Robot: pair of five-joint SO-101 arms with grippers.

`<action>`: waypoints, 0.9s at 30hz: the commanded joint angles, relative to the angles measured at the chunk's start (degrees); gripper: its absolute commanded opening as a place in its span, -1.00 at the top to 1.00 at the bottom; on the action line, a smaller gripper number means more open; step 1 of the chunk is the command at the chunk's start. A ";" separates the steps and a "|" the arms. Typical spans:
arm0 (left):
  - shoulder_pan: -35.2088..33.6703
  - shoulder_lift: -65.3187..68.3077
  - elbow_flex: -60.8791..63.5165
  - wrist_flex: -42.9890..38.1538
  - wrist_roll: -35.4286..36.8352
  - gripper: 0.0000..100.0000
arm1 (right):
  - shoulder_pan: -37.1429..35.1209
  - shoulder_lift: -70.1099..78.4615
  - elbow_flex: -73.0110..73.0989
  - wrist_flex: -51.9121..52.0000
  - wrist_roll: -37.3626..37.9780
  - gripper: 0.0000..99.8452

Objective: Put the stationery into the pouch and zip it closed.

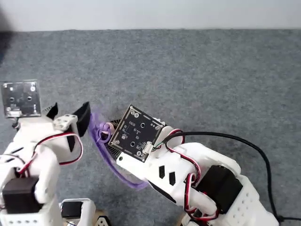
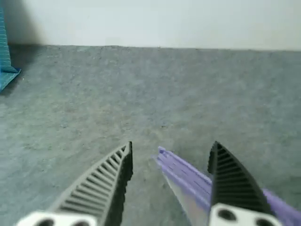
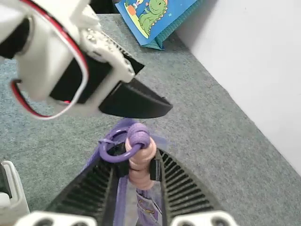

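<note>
Grey carpet (image 1: 188,66) under a white wall, and we saw the purple pouch (image 1: 120,174) lying btw. the two arms. The right gripper (image 3: 136,162) was clamped tight on its pink zip pull (image 3: 139,157). The left gripper (image 2: 172,147) was spread wide, w/ the pouch's end just outside its fingers.

place: likely a home room | cues: grey carpet (image 1: 188,70), white wall (image 1: 150,14), dinosaur bag (image 3: 150,19)
</note>
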 commanded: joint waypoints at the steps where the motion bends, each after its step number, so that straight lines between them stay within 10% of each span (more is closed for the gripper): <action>1: -2.90 -0.26 -0.13 1.67 -3.69 0.49 | 1.80 3.12 1.14 1.54 0.97 0.99; 13: -2.55 -0.26 -4.09 8.35 -5.89 0.49 | 6.90 3.12 1.14 1.01 6.24 0.99; 21: -5.89 0.00 -9.36 -6.15 6.24 0.49 | 3.74 3.21 1.23 1.54 6.24 0.99; 27: 4.48 0.18 -9.89 -5.10 7.12 0.49 | 1.89 3.74 1.49 1.01 6.33 0.99</action>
